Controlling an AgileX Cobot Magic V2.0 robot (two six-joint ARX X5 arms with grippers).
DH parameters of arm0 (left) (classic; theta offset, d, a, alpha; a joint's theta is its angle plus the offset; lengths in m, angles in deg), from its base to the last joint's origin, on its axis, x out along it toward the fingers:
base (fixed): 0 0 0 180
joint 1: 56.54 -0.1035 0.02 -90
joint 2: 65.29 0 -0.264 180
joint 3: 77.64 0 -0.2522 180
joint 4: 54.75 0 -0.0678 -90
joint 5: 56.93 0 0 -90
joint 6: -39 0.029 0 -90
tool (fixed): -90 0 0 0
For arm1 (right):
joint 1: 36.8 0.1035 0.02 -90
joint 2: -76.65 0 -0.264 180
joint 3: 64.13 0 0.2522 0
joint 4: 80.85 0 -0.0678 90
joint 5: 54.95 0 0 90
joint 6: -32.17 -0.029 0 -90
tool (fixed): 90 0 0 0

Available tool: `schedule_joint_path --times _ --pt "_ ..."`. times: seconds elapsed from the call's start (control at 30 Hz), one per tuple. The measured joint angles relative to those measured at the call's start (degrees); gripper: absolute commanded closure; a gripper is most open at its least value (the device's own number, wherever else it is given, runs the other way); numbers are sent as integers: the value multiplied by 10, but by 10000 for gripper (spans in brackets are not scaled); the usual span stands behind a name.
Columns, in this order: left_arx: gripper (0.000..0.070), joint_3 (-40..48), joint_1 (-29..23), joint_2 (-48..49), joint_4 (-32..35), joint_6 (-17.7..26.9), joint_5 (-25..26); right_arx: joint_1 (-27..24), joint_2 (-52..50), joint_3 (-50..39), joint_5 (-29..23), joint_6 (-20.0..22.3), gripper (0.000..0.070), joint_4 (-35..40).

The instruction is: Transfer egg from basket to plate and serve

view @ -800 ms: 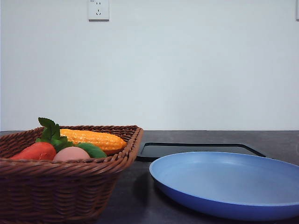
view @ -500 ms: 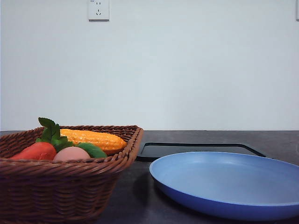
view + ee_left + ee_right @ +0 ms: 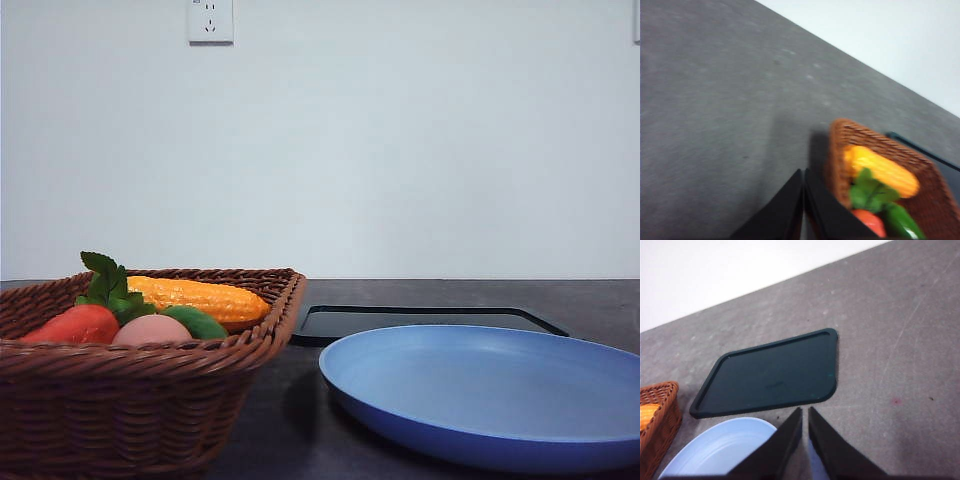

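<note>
The pinkish-brown egg [image 3: 152, 330] lies in the brown wicker basket [image 3: 120, 400] at the front left, between a red vegetable [image 3: 78, 324] and a green one [image 3: 198, 322]. To the right rests the blue plate [image 3: 480, 395], with nothing on it. My left gripper [image 3: 804, 175] is shut, fingers together, above the table beside the basket [image 3: 840, 150]. The egg is hidden in that view. My right gripper [image 3: 805, 412] is shut too, hovering to the right of the plate.
A yellow corn cob [image 3: 200, 297] and green leaves [image 3: 108, 282] also lie in the basket. A flat black tray [image 3: 420, 321] sits behind the plate; it is also in the right wrist view [image 3: 772, 372]. Bare grey table stretches left of the basket [image 3: 705, 125].
</note>
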Motion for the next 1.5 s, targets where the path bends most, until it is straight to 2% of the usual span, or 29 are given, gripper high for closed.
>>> schedule_joint_path --times 0.27,0.43,0.63,0.87,0.93,1.0,1.1,1.17,1.23,1.5 --pt "700 -95 0 -127 -33 2 66 0 121 98 8 2 700 -23" --pt "700 -165 1 -213 -34 22 147 0 209 151 42 17 700 -62" --pt "700 -237 27 -319 -82 52 231 0 315 186 97 51 700 -101" --pt "700 -279 87 -406 -133 86 264 0 413 187 139 65 700 -130" --pt "696 -279 105 -420 -133 90 266 0 440 187 144 70 673 -141" --pt "653 -279 119 -428 -132 91 266 0 462 187 149 76 602 -148" --pt "524 -279 134 -434 -126 91 267 2 491 187 153 82 498 -149" --pt "432 -279 138 -435 -119 91 267 5 510 187 152 85 474 -149" --pt "369 -279 141 -435 -113 90 267 12 528 187 152 88 473 -148" --pt "357 -279 142 -435 -113 90 267 37 600 187 152 90 473 -91"
